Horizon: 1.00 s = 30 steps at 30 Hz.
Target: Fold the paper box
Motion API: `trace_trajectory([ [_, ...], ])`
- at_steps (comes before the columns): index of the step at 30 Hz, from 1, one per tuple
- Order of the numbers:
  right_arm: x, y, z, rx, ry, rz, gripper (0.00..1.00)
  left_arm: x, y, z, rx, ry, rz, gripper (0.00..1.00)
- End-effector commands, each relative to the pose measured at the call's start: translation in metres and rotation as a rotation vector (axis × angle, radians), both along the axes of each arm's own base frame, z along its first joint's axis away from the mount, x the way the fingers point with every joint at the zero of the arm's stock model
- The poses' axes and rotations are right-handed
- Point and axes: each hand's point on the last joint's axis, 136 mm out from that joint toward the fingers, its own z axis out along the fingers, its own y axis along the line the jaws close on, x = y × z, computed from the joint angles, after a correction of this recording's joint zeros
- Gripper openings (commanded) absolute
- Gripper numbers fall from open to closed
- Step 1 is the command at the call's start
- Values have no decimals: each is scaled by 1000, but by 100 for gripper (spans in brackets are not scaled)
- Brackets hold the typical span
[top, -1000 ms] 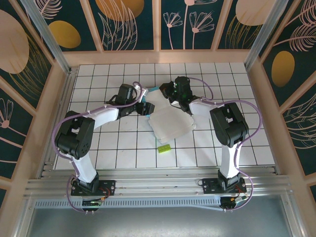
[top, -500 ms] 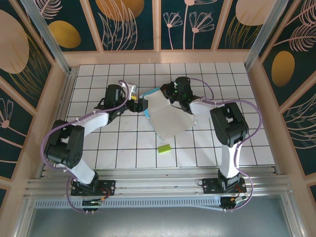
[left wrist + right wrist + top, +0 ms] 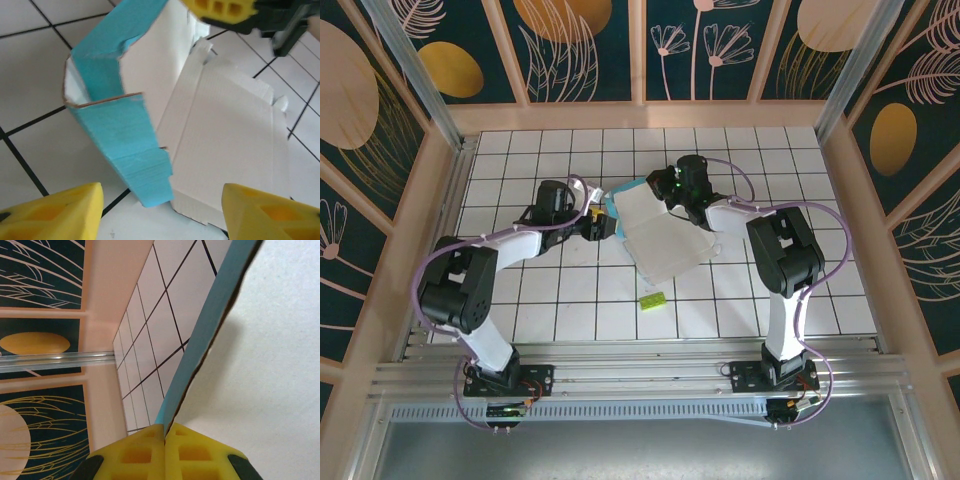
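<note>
I see bare table [image 3: 810, 290] to the right and near side. The box [image 3: 665, 240], a green block [image 3: 652, 299] near it, and the left gripper [image 3: 604, 226], seemingly just beside the box, block the middle.

Yellow fingers [image 3: 142, 455] pinch the paper box [image 3: 270, 365] edge, tiled table [image 3: 170, 280] behind.

Left hand [image 3: 161, 212] spread open; right hand [image 3: 165, 435] clamped tight (arms angled inward)
</note>
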Motion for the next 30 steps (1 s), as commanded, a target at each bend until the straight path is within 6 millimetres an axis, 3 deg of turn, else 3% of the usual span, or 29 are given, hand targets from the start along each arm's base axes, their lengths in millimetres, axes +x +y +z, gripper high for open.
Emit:
trace_trajectory([
  [1,0,-3,-7,-32,-5,8,6,12,5,-8,29,-10,-14,58],
  [5,-1,-2,-8,-31,-2,11,6,8,3,-10,12,-15,-41,55],
  [9,-1,0,-5,-25,-7,15,6,14,3,-16,16,3,-33,44],
  [13,-1,2,-2,-22,-12,19,6,16,-1,-25,7,44,-37,44],
  [17,-3,5,-1,-20,-14,28,6,27,-8,-15,-25,41,-57,42],
  [24,-4,9,1,-15,-19,35,6,24,-16,-9,-65,56,-99,33],
  [30,-5,11,2,-13,-21,36,6,24,-20,-14,-88,102,-105,31],
])
